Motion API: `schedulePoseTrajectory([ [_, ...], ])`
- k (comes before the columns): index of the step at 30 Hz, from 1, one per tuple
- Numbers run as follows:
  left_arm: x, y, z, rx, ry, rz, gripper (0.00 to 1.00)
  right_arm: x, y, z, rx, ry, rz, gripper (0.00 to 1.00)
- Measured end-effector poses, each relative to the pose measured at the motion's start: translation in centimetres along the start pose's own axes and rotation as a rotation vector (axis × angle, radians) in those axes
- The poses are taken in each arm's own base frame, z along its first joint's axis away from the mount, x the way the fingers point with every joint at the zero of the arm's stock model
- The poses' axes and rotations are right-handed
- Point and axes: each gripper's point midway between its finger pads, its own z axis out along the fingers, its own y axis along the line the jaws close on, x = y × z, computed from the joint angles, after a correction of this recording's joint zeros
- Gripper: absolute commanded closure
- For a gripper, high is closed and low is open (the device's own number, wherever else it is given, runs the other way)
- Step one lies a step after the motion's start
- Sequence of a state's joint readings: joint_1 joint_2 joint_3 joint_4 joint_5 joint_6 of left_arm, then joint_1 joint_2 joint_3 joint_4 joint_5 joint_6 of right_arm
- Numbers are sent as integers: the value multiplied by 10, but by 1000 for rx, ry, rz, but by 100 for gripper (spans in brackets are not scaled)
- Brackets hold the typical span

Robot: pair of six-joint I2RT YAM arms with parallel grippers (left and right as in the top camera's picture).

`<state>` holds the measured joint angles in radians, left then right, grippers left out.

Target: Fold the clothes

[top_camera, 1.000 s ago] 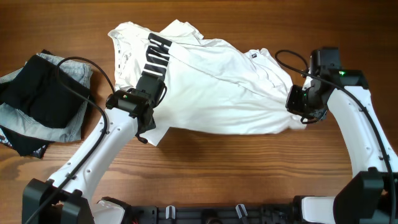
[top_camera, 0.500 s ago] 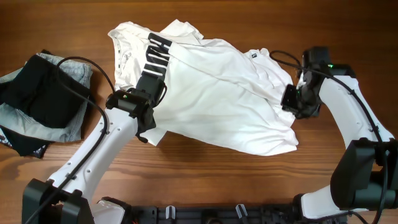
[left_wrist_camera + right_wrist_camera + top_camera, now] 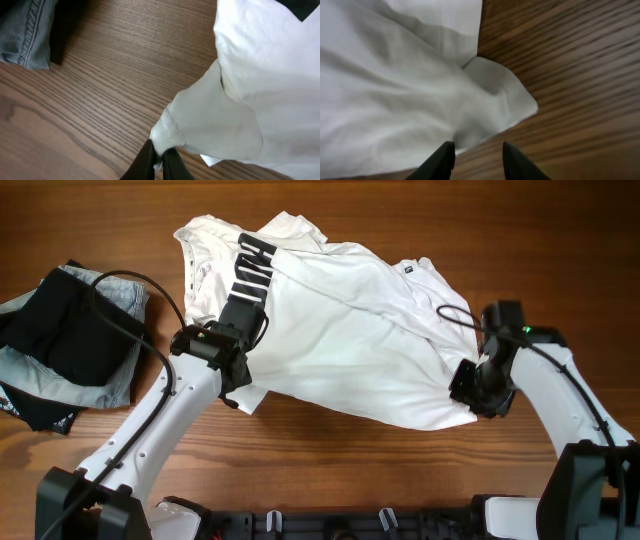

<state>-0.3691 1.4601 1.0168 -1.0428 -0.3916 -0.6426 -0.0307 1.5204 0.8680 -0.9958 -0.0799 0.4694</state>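
Shirt [image 3: 350, 340], white and creased, is spread unfolded across the centre of the worktop [image 3: 330, 455]. Left hand [image 3: 159, 154] is found clenched on a stitched hem of the shirt. Right hand [image 3: 479, 150] is found released, its fingers apart and nothing held, positioned over a shirt corner toward the worktop's right side. Dark folded garments [image 3: 60, 330] are noted at the worktop's left edge.

Bright, even light with soft shadows; the shirt [image 3: 380, 90] looks blurred in the right wrist view, sharp elsewhere.
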Motion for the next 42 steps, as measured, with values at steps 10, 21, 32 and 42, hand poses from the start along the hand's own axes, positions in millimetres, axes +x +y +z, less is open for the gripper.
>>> schedulePoseTrajectory([
  [10, 0, 0, 0, 0, 0, 0, 93, 13, -4, 36, -29, 5, 88, 63],
  [21, 0, 0, 0, 0, 0, 0, 92, 28, -16, 36, 29, 61, 186, 62],
  [32, -2, -2, 0, 7, -9, -5, 92, 8, -15, 39, 8, -55, 238, 50],
  [42, -2, -2, 0, 7, -8, -5, 91, -8, -9, 37, -25, -125, 255, 96],
])
